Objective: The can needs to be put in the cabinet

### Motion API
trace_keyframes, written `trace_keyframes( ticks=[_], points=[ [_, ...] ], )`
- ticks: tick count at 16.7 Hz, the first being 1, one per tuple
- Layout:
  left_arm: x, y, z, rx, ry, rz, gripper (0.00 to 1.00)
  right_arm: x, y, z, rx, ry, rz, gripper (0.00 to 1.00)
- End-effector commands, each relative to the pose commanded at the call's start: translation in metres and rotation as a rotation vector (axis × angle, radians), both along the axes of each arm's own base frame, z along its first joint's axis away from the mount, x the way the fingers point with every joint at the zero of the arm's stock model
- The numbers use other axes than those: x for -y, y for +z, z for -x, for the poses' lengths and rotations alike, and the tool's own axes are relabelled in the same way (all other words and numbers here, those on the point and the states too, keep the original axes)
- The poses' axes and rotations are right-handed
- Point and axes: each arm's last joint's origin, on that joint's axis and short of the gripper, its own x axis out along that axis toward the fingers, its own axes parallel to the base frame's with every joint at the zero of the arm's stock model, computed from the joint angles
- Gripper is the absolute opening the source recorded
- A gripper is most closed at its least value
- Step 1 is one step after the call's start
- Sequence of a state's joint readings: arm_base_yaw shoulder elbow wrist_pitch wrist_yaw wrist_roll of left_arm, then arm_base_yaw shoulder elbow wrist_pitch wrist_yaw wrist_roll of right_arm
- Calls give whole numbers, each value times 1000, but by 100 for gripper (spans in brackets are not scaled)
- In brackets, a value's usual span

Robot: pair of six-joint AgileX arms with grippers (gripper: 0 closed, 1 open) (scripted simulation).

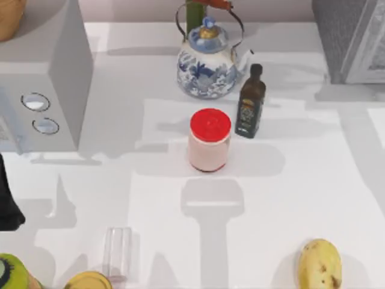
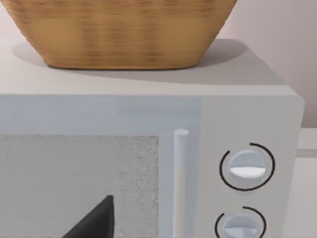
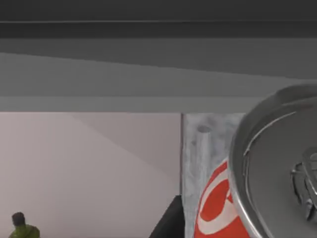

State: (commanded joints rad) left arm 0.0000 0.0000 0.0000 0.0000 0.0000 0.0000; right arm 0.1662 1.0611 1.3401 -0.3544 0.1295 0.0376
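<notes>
though its white lettering is unreadable, the red can [image 3: 257,193] close before the right wrist camera, tool grip untellable

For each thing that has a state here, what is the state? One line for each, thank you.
Red drink can with silver top: top sealed, close to the right wrist camera, beside a grey panel.
Pink jar with red lid: lid on, upright.
Dark olive oil bottle: capped, upright.
Blue-and-white porcelain kettle: lid on, upright.
Grey microwave: door shut, woven basket on top.
Clear glass: lying on its side.
</notes>
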Motion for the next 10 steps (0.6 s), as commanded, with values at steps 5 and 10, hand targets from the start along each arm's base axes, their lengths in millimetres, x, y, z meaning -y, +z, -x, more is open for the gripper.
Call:
trace_keyframes(
  ticks=[5,10],
  points=[
    [0,0,0,0,0,0,100,-11,51,-37,56,-27,10,0],
    [0,0,0,0,0,0,100,-13,62,-45,74,-42,11,0]
  ],
)
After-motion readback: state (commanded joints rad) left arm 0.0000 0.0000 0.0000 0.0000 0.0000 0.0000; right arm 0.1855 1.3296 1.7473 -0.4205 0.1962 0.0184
